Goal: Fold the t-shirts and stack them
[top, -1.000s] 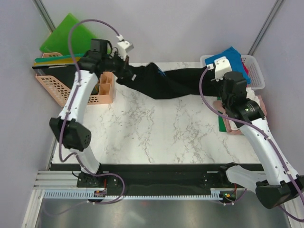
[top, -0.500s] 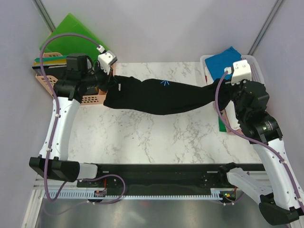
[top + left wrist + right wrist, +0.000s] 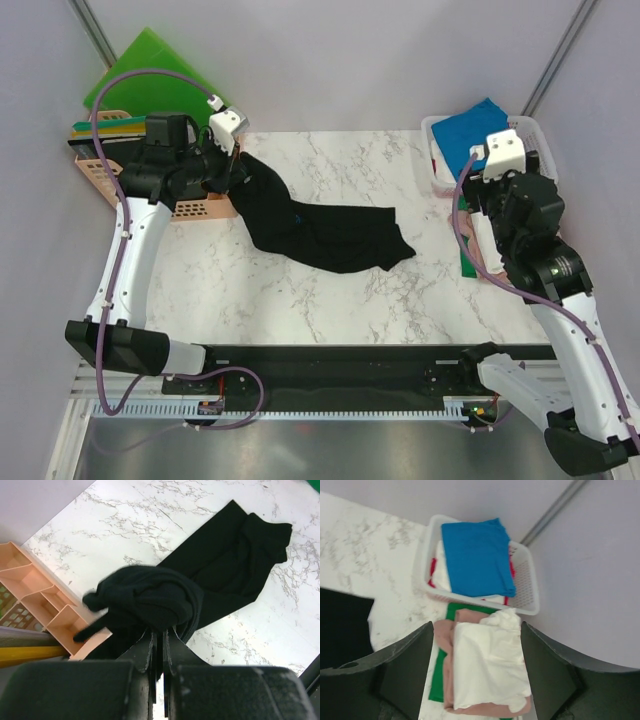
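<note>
My left gripper (image 3: 238, 165) (image 3: 160, 630) is shut on a bunched corner of the black t-shirt (image 3: 335, 235) (image 3: 225, 565) and holds it up at the table's back left. The shirt's other end lies crumpled on the marble. On the right, my right gripper (image 3: 475, 630) stands open and holds nothing. It hovers over a folded stack with a white t-shirt (image 3: 490, 665) on a pink one (image 3: 442, 655) and a green one (image 3: 436, 680). A blue t-shirt (image 3: 475, 555) (image 3: 470, 125) tops the white basket (image 3: 525, 580) (image 3: 540, 160).
A peach divided organizer (image 3: 195, 208) (image 3: 35, 595) sits right beside my left gripper, with a peach crate (image 3: 95, 170) and stiff green boards (image 3: 140, 70) behind it. Grey walls close off the back and both sides.
My right gripper has opened and let go of the black t-shirt. Its right end fell onto the table and slid left. My left gripper kept its hold.
</note>
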You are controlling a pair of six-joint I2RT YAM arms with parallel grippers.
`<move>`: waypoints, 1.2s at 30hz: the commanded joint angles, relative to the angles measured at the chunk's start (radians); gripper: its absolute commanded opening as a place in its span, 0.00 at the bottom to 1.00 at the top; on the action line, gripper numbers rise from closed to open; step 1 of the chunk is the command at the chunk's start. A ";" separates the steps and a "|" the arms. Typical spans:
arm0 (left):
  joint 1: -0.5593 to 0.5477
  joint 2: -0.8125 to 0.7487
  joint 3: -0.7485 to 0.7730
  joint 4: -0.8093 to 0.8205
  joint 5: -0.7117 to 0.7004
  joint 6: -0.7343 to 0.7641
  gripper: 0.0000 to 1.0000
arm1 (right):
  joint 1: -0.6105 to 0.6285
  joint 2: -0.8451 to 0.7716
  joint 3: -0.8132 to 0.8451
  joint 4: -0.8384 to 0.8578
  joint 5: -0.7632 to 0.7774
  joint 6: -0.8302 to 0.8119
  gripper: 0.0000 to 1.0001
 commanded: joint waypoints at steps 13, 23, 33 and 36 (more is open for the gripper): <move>-0.193 0.050 0.169 -0.079 -0.090 0.030 0.02 | 0.006 0.069 -0.280 0.054 -0.317 0.054 0.73; -0.209 0.194 0.732 -0.233 -0.027 -0.053 0.02 | 0.006 0.018 -0.330 0.053 -0.267 0.031 0.72; -0.201 0.142 0.859 -0.231 -0.043 -0.039 0.02 | 0.006 0.023 -0.335 0.068 -0.252 0.040 0.72; -0.185 0.121 0.856 -0.232 -0.043 -0.034 0.02 | 0.006 0.037 -0.352 0.074 -0.270 0.052 0.72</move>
